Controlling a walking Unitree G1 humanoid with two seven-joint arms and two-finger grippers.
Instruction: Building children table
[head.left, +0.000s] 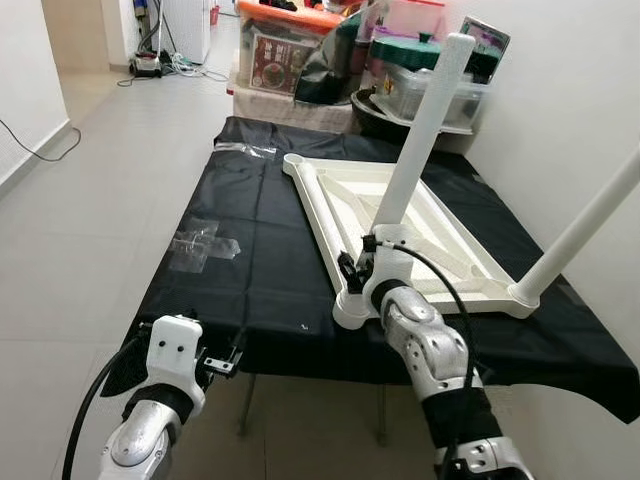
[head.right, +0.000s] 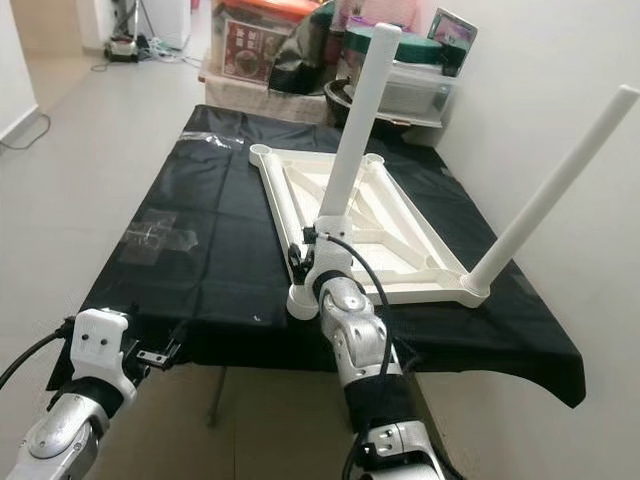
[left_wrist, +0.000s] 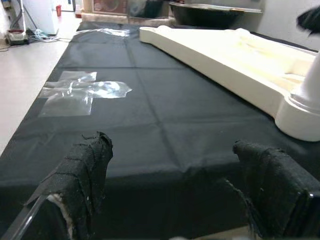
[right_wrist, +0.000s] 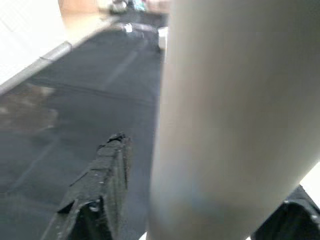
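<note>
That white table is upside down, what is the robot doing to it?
The robot is putting legs on a small white tabletop that lies upside down on a black cloth. Its right pincer is around the bottom of the near leg, which stands in the tabletop's near corner. A second leg already stands in the corner to the right, leaning outward. The two far corners have no legs yet. The left pincer waits open at the cloth's near edge, holding nothing.
</note>
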